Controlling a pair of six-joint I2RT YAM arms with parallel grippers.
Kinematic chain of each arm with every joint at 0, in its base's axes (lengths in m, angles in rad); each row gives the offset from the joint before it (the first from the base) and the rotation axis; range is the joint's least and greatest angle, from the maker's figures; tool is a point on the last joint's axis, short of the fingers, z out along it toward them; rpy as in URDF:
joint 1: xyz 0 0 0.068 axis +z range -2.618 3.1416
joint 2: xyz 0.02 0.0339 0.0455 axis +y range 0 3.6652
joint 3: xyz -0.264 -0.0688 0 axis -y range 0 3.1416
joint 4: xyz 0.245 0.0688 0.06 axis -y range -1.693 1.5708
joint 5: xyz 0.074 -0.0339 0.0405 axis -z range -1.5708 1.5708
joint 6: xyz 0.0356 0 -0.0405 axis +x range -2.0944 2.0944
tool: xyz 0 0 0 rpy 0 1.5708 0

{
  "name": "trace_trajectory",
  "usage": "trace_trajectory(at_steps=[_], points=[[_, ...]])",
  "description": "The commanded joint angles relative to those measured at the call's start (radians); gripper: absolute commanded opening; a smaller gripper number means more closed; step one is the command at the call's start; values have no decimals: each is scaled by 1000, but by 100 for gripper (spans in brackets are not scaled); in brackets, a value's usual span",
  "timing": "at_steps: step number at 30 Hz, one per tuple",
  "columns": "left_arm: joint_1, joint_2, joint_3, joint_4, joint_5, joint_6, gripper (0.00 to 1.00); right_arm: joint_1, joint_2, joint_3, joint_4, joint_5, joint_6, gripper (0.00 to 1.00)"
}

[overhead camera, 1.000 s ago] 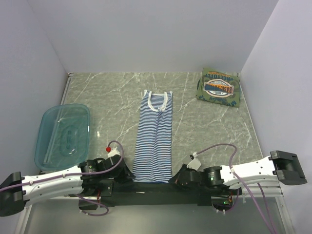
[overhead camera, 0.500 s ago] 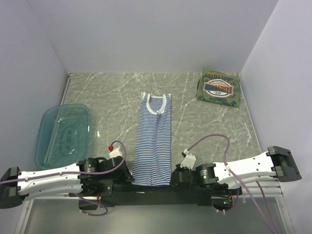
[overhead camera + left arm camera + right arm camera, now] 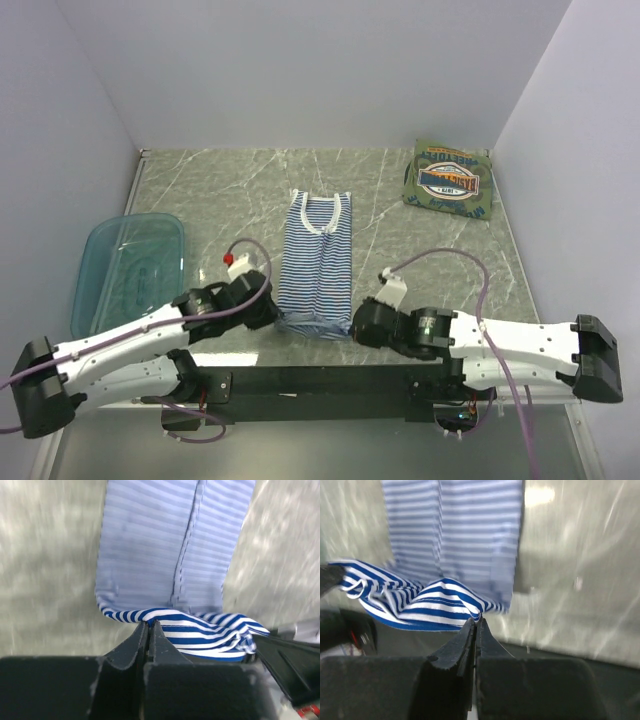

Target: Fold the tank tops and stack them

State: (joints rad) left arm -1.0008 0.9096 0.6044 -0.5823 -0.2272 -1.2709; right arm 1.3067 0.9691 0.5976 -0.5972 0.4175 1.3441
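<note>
Left claw: fingers clamped together on the near left hem corner of the striped top. Right claw: fingers clamped together on the near right hem corner. The hem sags between the two claws, held above the table. The rest of the top lies flat beyond both claws, neck at the far end. Green top: folded, well beyond the right claw and to its right. Plastic tub: left of the left claw, not touching it.
</note>
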Motion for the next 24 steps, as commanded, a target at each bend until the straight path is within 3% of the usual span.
trace_trajectory(at_steps=[1,8,15,16,17,18,20,23,24], points=[[88,90,89,111,-24,140,1,-144,22,70,106,1,-230,0],[333,319,213,275,58,287,0,-423,175,182,243,-107,-486,0],[488,633,441,398,190,401,1,-648,399,361,346,-266,-657,0],[505,702,469,401,209,412,6,-662,463,385,346,-279,-666,2],[513,738,495,409,219,448,11,-687,499,412,338,-298,-680,14],[518,773,558,394,219,468,29,-699,532,465,327,-310,-703,24],[540,851,629,359,219,493,49,-711,609,511,297,-303,-724,44],[567,812,595,384,230,476,65,-719,609,541,267,-254,-738,54],[568,766,588,380,230,476,66,-722,587,539,242,-241,-737,54]])
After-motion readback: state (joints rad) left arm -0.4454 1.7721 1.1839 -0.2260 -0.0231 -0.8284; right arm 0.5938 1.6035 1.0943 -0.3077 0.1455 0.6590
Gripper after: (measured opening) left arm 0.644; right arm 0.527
